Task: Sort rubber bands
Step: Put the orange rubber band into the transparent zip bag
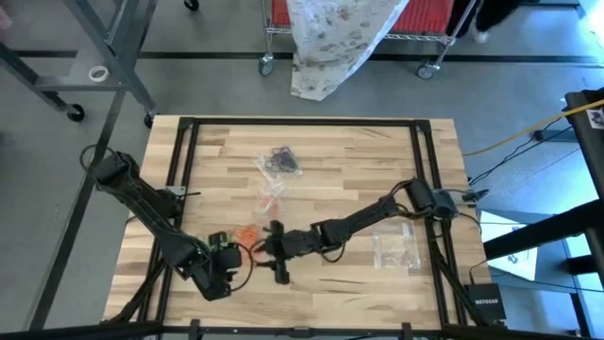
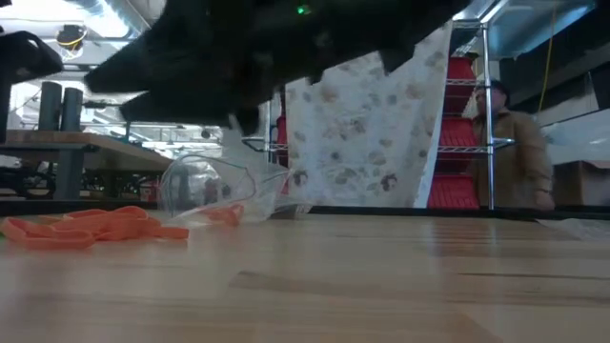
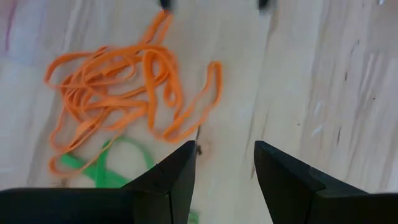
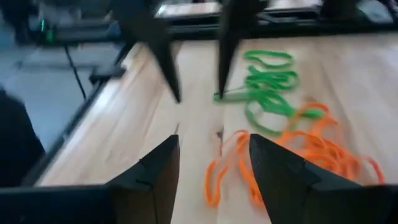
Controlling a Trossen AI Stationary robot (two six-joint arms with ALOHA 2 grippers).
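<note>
Two dark arms are seen over the wooden surface (image 1: 377, 151), meeting near its front edge, left of centre. The left hand (image 1: 238, 257) is held low just beside the rubber bands; its fingers (image 3: 171, 180) are parted with bare wood between them, nothing gripped. The right hand (image 1: 267, 241) is pointed toward the left one from the other side of the pile; its fingers (image 4: 155, 174) are also spread, nothing clamped. In the right wrist view the left hand's two finger tips are seen pointing down at the wood just beside the green loops.

Three clear plastic bags are spread on the surface: one with black bands (image 1: 279, 161) toward the far side, one with orange bands (image 1: 270, 193) near the middle, and one (image 1: 394, 247) just in front of the right arm, on its near side, contents not discernible.

The loose rubber bands (image 1: 247, 232) are lying on the surface between the two hands: a tangle of orange loops (image 3: 118, 87) with green loops (image 4: 270, 87) touching it on the side nearer the left hand. In the low view the orange bands (image 2: 86, 227) are lying flat at left, with a clear bag (image 2: 205, 191) behind them.

Beyond the surface, a patterned cloth (image 2: 367, 133) is hung over a red wire rack (image 2: 457, 181), and a person (image 2: 519, 143) is standing at right.
</note>
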